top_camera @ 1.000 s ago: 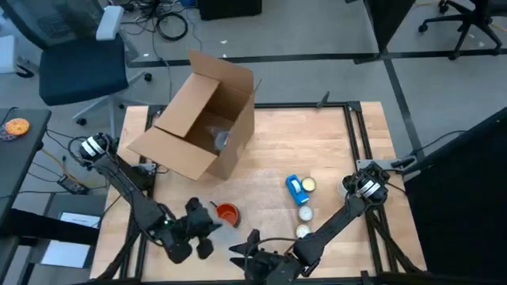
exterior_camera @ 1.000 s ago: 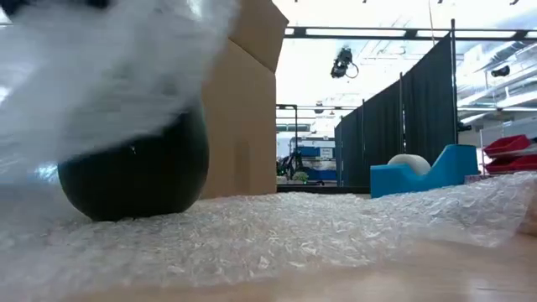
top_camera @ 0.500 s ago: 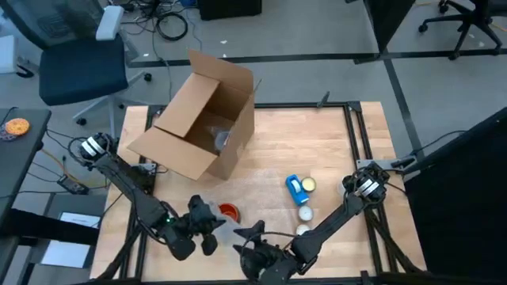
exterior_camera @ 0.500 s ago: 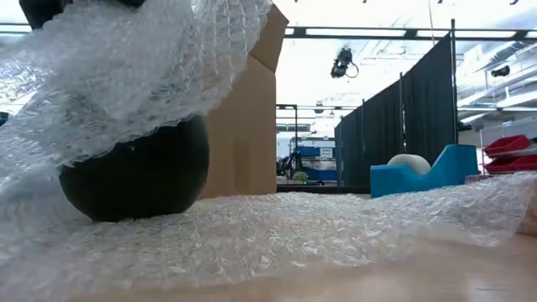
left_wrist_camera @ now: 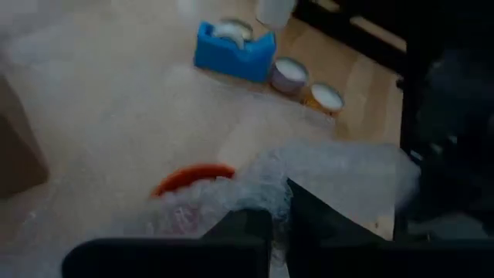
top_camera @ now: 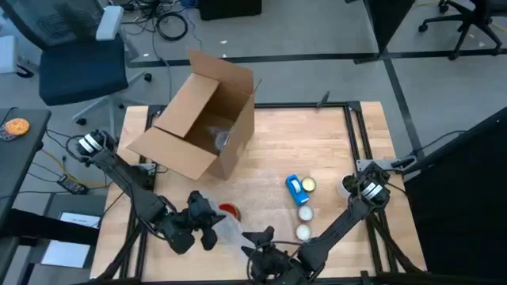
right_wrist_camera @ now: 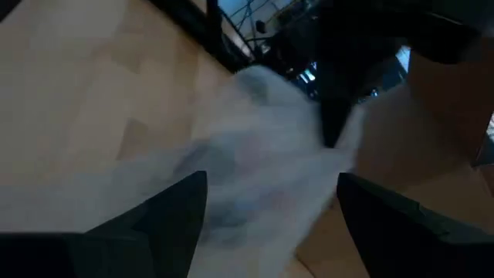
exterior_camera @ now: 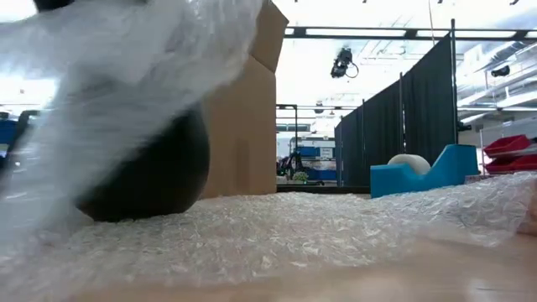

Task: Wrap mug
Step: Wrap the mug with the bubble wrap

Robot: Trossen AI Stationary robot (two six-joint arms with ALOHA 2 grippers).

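**Wrap pulled further over the mug**

Since a moment ago the left gripper [top_camera: 207, 229] has drawn the bubble wrap [exterior_camera: 126, 101] further across the mug [exterior_camera: 151, 172], so that less of the mug's red inside [top_camera: 228, 210] shows from above than before. Its fingers [left_wrist_camera: 247, 224] are pinched together on an edge of the sheet, with wrap bunched just ahead of them. The right gripper [top_camera: 257, 245] has stayed by the table's near edge; its two fingers [right_wrist_camera: 181, 208] stand spread wide with nothing between them, the wrap just beyond their tips.

Round and dark on the outside, the mug sits on the spread sheet near the front of the wooden table [top_camera: 317, 142], between the two grippers. Further back stands an open cardboard box [top_camera: 202, 119]. To the right lie a blue tape dispenser [top_camera: 295, 188] and a few small rolls [top_camera: 304, 214] beside it.
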